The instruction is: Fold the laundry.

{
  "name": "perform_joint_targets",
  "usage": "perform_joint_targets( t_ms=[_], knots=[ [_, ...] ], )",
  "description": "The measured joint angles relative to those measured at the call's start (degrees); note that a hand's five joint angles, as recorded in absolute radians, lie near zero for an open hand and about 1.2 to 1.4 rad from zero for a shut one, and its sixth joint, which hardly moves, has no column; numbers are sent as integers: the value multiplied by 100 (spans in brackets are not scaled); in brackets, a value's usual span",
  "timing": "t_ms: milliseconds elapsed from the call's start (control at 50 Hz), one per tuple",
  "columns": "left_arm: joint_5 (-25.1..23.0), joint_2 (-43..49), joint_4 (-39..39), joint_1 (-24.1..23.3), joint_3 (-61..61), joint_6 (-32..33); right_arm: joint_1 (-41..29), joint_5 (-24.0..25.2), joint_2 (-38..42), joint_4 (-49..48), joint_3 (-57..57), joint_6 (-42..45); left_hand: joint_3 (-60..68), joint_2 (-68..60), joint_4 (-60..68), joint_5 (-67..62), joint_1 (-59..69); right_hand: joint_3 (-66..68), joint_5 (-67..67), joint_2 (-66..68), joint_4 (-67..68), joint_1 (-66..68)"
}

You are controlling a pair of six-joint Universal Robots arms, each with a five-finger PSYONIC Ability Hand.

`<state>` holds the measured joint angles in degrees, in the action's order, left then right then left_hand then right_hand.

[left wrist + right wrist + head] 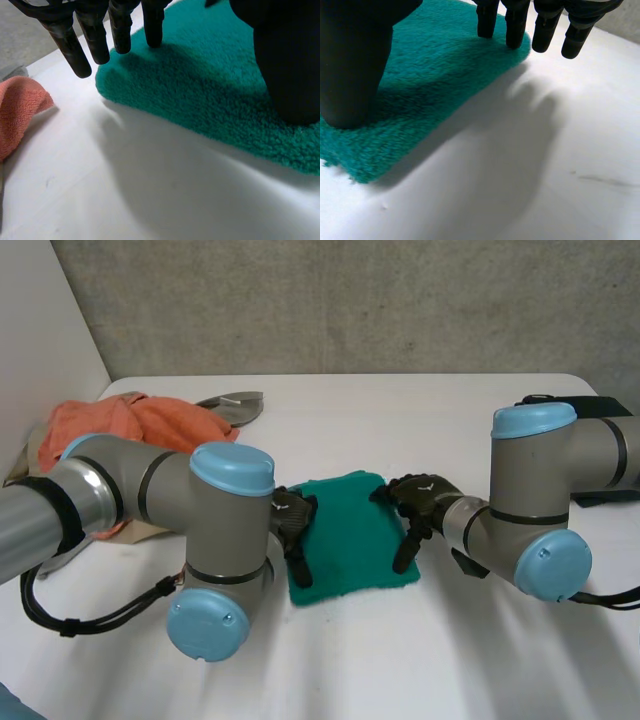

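Note:
A folded green towel [350, 530] lies flat in the middle of the white table [400, 660]. My left hand [293, 520] is at its left edge and my right hand [420, 502] at its right edge. In the left wrist view the left hand [95, 40] is open: its straight fingers reach down over the towel's [200, 90] far corner, and its thumb [290, 65] rests on the pile. In the right wrist view the right hand [515, 25] is open too, thumb [355, 60] set on the towel [435, 65], with two fingertips at the far corner and the others past the edge.
A heap of orange cloth [140, 425] lies at the back left, its edge close to my left hand [15, 115]. A grey cloth [235, 405] lies behind it. A dark object [590, 400] sits at the back right. A wall borders the table's left side.

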<state>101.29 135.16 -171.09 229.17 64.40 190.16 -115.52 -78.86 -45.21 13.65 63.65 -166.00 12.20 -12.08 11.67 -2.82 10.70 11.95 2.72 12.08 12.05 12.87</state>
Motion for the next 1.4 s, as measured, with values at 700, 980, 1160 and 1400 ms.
perform_joint_targets(
  t_ms=[700, 980, 1160, 1400],
  knots=[
    [-4070, -1484, -286, 393, -626, 164, -1354, -973, -853, -4159, 3216, 1286, 0, 20, 0, 1, 0, 0, -1, -1, 0, 0],
    [-3992, -1448, -293, 382, -570, 161, -1319, -925, -476, -4268, 2549, 1426, 0, 20, 0, 1, 0, 499, 438, 474, 470, 249],
    [-3999, -1467, -300, 393, -586, 155, -1300, -875, -285, -4241, 2087, 1403, 0, 20, 0, 1, 0, 4917, 4479, 4982, 4827, 4659],
    [-3971, -1570, -338, 450, -793, 145, -738, -887, -561, -4261, 1160, 1283, 0, 20, 0, 1, 0, 5484, 5024, 5467, 5646, 4734]
  ],
)
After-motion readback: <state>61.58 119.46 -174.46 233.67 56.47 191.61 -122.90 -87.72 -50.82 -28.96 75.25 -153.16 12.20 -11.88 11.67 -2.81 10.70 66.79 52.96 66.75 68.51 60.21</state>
